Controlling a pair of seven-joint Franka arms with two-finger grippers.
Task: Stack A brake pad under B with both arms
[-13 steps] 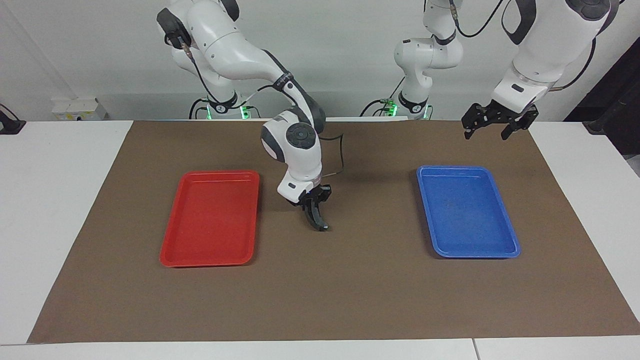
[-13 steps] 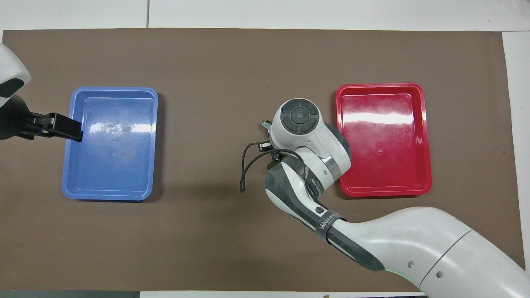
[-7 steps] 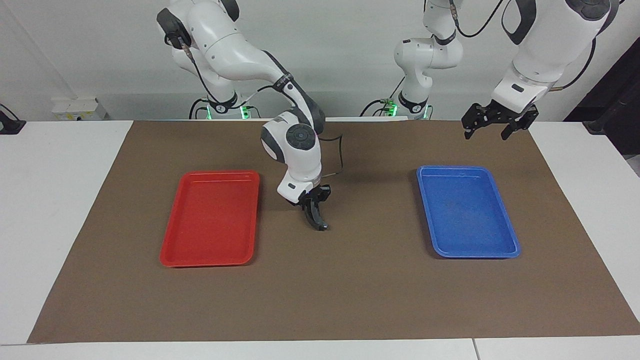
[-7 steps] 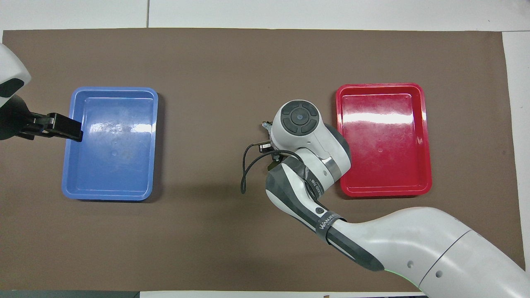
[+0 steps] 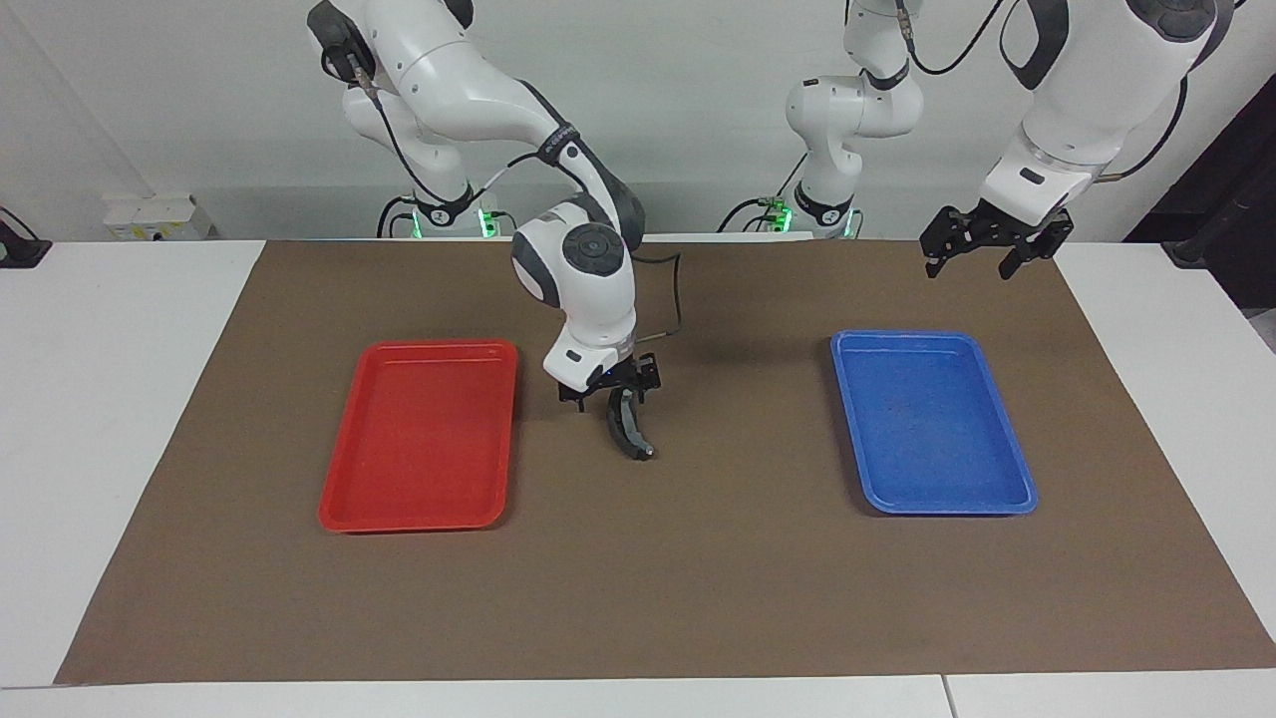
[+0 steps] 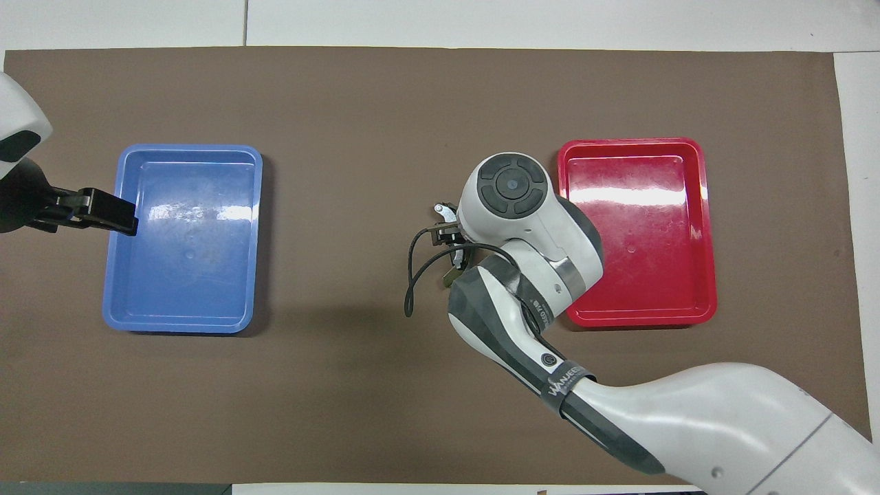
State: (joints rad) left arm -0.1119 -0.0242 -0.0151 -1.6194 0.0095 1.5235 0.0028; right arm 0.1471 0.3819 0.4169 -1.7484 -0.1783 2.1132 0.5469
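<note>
A white worktop [image 5: 100, 419] carries a broad brown mat [image 5: 698, 578]. On the mat lie a red tray [image 5: 424, 439] toward the right arm's end and a blue tray [image 5: 932, 424] toward the left arm's end, both bare.

Between the trays, the right arm bends down over the mat. Its right pincer [image 5: 608, 391] has just spread its fingers and lifted slightly, letting go of B [image 5: 626, 431], the long curved black pad. B now lies on the mat just beside the red tray, its upper end still between the spread fingers.

A second brake pad cannot be made out; it may lie hidden under B. If so, the stack looks made.

The left pincer [image 5: 982, 247] waits, spread, raised near the blue tray.
</note>
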